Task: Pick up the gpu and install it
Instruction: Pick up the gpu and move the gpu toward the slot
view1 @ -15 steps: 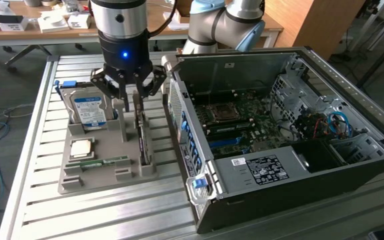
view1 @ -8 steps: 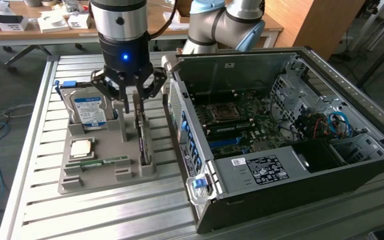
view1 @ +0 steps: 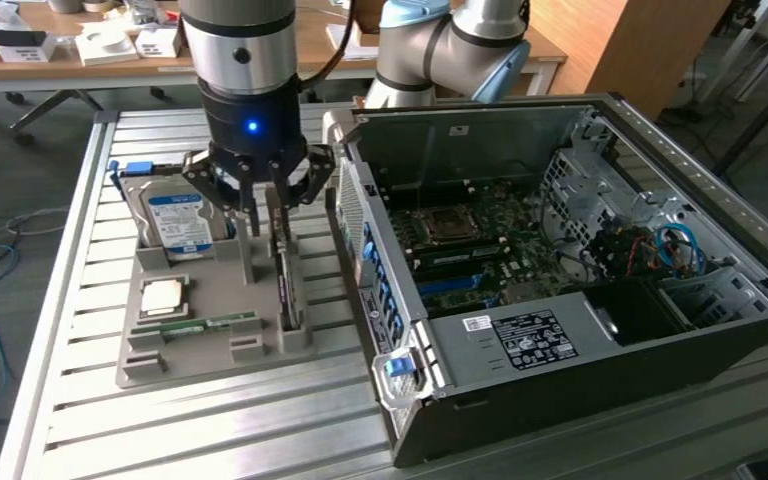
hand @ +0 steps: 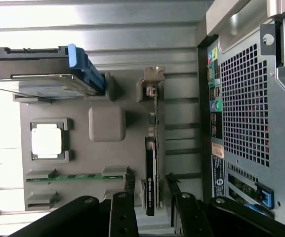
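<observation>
Black jaws stand parted, straddling the thin, flat, dark gpu [hand: 150,187] upright in its grey slotted tray [hand: 83,154].

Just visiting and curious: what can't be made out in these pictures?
- gpu faces: it stands edge-on in both views; the gripper covers its far end in the exterior view.
- Hard drive label: exterior view, small print too small to read.
- Sticker on the case: text too small, exterior view.
</observation>
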`<act>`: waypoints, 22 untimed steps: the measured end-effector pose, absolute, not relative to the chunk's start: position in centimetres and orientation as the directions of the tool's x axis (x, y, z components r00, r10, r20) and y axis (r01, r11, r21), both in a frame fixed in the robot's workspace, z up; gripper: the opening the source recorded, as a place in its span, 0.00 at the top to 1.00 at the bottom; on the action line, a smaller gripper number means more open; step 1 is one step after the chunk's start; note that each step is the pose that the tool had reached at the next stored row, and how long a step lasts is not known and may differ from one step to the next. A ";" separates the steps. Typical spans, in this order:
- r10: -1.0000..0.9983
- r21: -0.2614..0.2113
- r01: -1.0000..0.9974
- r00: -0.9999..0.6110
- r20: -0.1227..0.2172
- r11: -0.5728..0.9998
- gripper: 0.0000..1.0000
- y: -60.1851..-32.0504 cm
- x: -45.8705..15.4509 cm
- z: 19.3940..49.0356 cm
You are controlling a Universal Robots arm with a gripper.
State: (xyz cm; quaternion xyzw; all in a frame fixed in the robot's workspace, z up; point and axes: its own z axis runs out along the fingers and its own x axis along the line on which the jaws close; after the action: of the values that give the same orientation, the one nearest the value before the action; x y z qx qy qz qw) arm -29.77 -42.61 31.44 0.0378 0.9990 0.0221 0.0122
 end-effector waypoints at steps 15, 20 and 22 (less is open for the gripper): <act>0.076 0.045 0.075 -0.997 -0.023 0.996 0.63 -42.9 -29.6 29.6; 0.076 0.045 0.075 -0.997 -0.023 0.996 0.63 -42.9 -29.3 29.5; 0.076 0.045 0.075 -0.997 -0.023 0.996 0.63 -42.9 -29.3 29.2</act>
State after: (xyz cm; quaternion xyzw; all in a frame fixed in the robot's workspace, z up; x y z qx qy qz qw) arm -29.30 -42.91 29.22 0.0378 0.9990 0.0221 0.0122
